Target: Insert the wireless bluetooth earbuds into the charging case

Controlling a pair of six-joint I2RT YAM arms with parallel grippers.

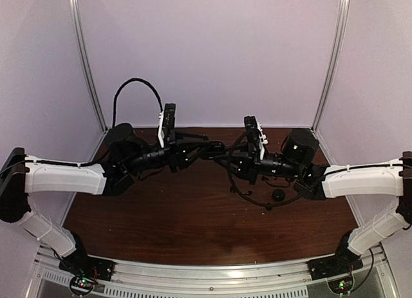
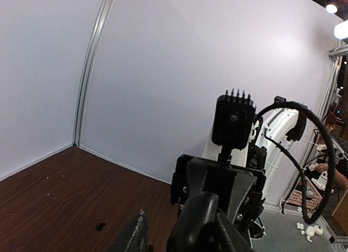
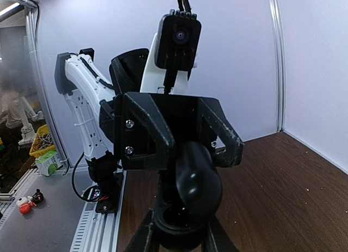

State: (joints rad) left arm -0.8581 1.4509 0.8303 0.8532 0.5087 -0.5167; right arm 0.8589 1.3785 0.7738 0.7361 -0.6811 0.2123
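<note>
Case-holding stage, as I judge it: the right hand (image 3: 178,235) is closed on the small, smooth black pebble-shaped charging case (image 3: 198,181), raised above the brown wooden tabletop (image 1: 193,214). The left hand (image 3: 199,154) is spread wide about its upper half; contact unclear. The tiny black rounded earbuds (image 1: 278,195) lie loose on the tabletop, so next comes a fine pinch on one

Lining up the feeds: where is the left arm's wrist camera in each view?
Top view: the left arm's camera is left of centre, upright over the wrist.
Left wrist view: not in it; only the right arm's camera shows.
Right wrist view: the left arm's camera is top centre, lens facing this view.
Shared landmark: the brown table.
</note>
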